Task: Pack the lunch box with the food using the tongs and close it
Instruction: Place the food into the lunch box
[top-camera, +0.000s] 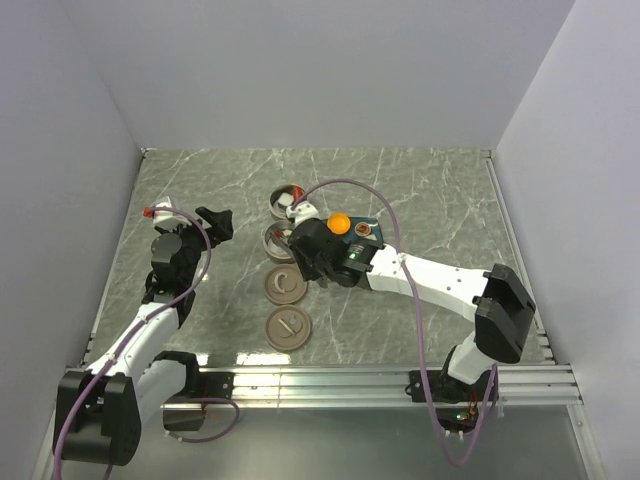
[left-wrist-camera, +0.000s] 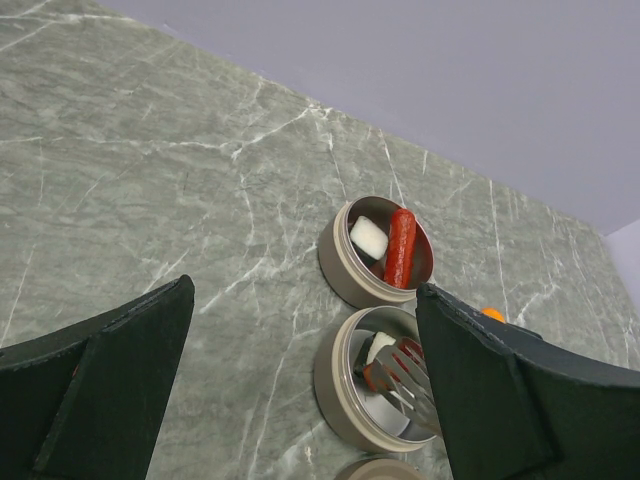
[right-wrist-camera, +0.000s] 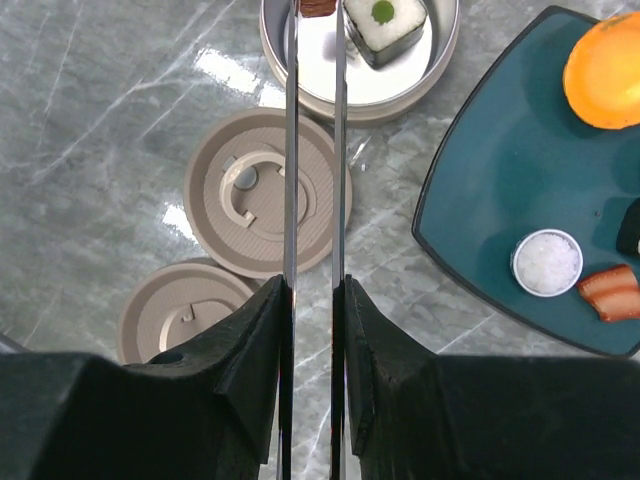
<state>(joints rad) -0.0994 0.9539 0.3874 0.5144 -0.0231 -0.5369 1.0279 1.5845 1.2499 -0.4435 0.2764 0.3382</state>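
R gripper (right-wrist-camera: 312, 290) is clamping the tongs (right-wrist-camera: 291, 150) by their rear ends, arms squeezed nearly parallel. Tips are reaching into the near lunch-box container (right-wrist-camera: 390, 108) w/ a red-orange piece (right-wrist-camera: 318, 6) between them, beside a rice cube (right-wrist-camera: 385, 22). Orange ball (right-wrist-camera: 605, 70) is sitting on the teal plate (right-wrist-camera: 470, 200). Two lids (right-wrist-camera: 262, 205) are lying just beside. L gripper (left-wrist-camera: 305, 290) is hovering, jaws spread wide, gripping nothing, near the far container (left-wrist-camera: 345, 270), which is holding a sausage (left-wrist-camera: 401, 245) & white cube (left-wrist-camera: 368, 237).

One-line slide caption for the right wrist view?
Right gripper shut on the tongs, tips reaching into an open round container; two lids and the teal plate beside it.
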